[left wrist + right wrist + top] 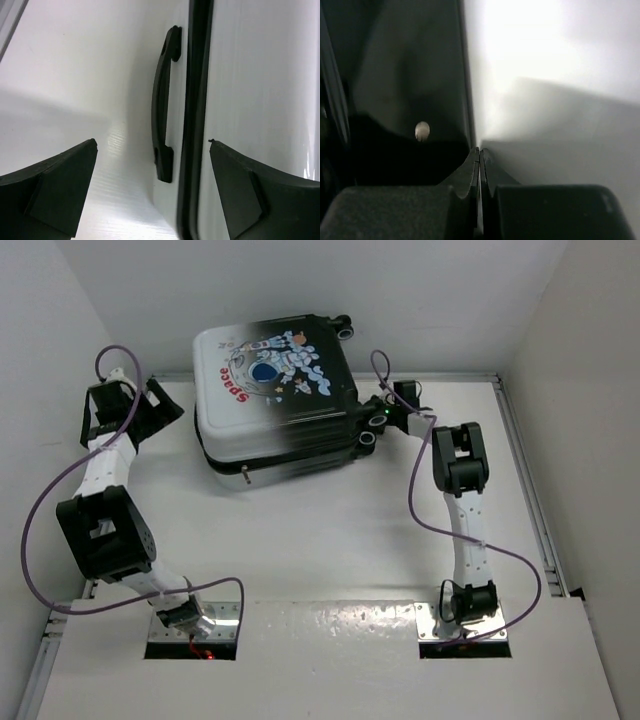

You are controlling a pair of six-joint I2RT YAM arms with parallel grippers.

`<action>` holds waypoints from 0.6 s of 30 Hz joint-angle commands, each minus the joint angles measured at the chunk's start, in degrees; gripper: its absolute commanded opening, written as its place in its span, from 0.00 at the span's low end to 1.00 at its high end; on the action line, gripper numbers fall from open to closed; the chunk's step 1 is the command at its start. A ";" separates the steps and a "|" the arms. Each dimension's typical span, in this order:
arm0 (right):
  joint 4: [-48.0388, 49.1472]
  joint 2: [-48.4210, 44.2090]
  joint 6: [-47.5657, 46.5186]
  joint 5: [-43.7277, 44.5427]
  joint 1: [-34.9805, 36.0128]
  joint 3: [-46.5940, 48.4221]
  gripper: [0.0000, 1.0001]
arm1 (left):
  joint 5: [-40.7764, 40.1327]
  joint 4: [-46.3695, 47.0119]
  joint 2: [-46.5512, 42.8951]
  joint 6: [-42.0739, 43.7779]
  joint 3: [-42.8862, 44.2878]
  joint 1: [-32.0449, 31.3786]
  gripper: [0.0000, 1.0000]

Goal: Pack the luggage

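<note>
The white-to-black hard-shell luggage (275, 400) lies closed at the far side of the worktop (330, 540). The left hand (153, 142), spread wide and empty, faces its black side handle (161, 105), visible only from that wrist, likely lining up a grab. The right hand (479, 152), pinched shut on nothing visible, sits at the dark wheeled end.

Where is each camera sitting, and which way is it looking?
Top: up high behind the arms, looking down at the table and suitcase; both arms show whole.
Left wrist: behind the left gripper, facing the suitcase's white side and black handle; its open fingers show.
Right wrist: behind the right gripper, facing the suitcase's dark end; its shut fingers show.
Shared: all three see the suitcase.
</note>
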 commanded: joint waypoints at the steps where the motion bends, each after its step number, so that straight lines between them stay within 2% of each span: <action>1: -12.84 -8.92 -7.70 -8.35 3.92 -8.56 0.00 | -2.72 1.13 0.97 -3.93 0.70 -0.73 1.00; 2: -15.08 -12.17 -17.30 -12.45 4.45 -12.07 0.00 | -2.73 2.96 1.50 -4.72 -0.26 -1.69 1.00; 3: -16.23 -14.03 -20.27 -13.62 6.28 -14.63 0.00 | -2.73 3.76 2.37 -6.82 -0.79 -2.31 1.00; 4: -17.20 -18.92 -22.74 -14.68 6.38 -24.40 0.00 | -2.12 4.72 2.99 -7.80 -0.80 -3.10 1.00; 5: -17.21 -23.93 -29.03 -16.17 6.99 -27.46 0.00 | -1.25 5.43 3.78 -8.68 -1.58 -3.89 1.00; 7: -18.26 -30.46 -33.11 -17.06 8.66 -35.87 0.00 | -0.01 5.96 6.32 -10.35 -0.10 -6.53 1.00; 8: -23.31 -32.39 -41.49 -18.11 9.28 -37.23 0.00 | 1.73 5.96 10.16 -10.35 2.60 -7.41 1.00; 9: -24.58 -37.98 -43.48 -18.20 9.55 -38.63 0.00 | 3.14 5.96 12.46 -11.31 4.46 -9.24 1.00; 10: -25.20 -39.78 -48.72 -17.60 10.25 -43.26 0.00 | 4.29 5.96 14.92 -11.84 6.65 -10.22 1.00; 11: -25.12 -45.19 -52.08 -17.42 10.25 -45.13 0.00 | 7.17 5.96 20.26 -11.85 11.63 -11.19 1.00; 13: -24.68 -48.83 -56.32 -15.31 10.69 -51.52 0.00 | 11.48 6.75 26.43 -11.85 17.80 -13.74 1.00; 14: -23.98 -53.55 -58.86 -14.09 10.60 -52.87 0.00 | 15.60 6.23 29.77 -11.85 24.97 -14.61 1.00; 15: -23.80 -55.07 -59.93 -11.72 10.86 -55.24 0.00 | 17.29 5.53 36.85 -12.72 29.04 -16.28 1.00; 17: -21.27 -60.84 -64.49 -9.87 11.57 -59.10 0.00 | 21.32 5.00 43.04 -13.25 36.52 -18.13 1.00; 18: -20.29 -62.28 -65.47 -6.55 12.35 -59.91 0.00 | 21.35 5.00 45.68 -13.25 43.69 -19.79 1.00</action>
